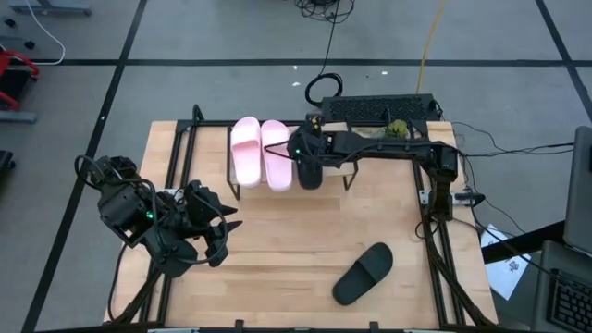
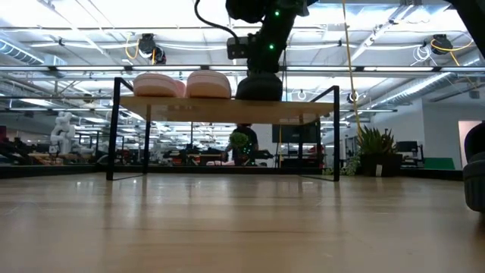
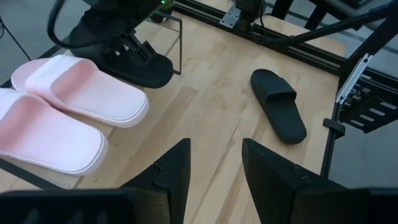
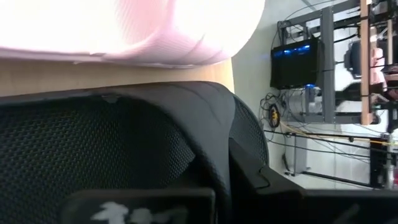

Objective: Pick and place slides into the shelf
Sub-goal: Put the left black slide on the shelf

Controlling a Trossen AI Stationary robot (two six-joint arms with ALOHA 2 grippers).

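Right tool [image 1: 305,151] is grasping a black slide [image 1: 309,172] on the shelf [image 2: 227,106].
Pink slides [image 1: 260,152] are sitting beside it; another black slide [image 1: 363,274] is lying on the table [image 1: 277,250]; left tool [image 3: 214,171] is hanging released; no readable writing.

— What sort of place is this?

— A robotics lab or test hall. The wooden bench [image 1: 277,240] stands on a grey floor marked with dark tape lines [image 1: 277,62], with cables [image 1: 324,37] running across it.

— And farther back?

— A large open room with ceiling light strips [image 2: 91,30], overhead pipes, more workstations, a white humanoid robot [image 2: 62,130], a potted plant [image 2: 375,148], and a lit equipment rack [image 4: 297,62].
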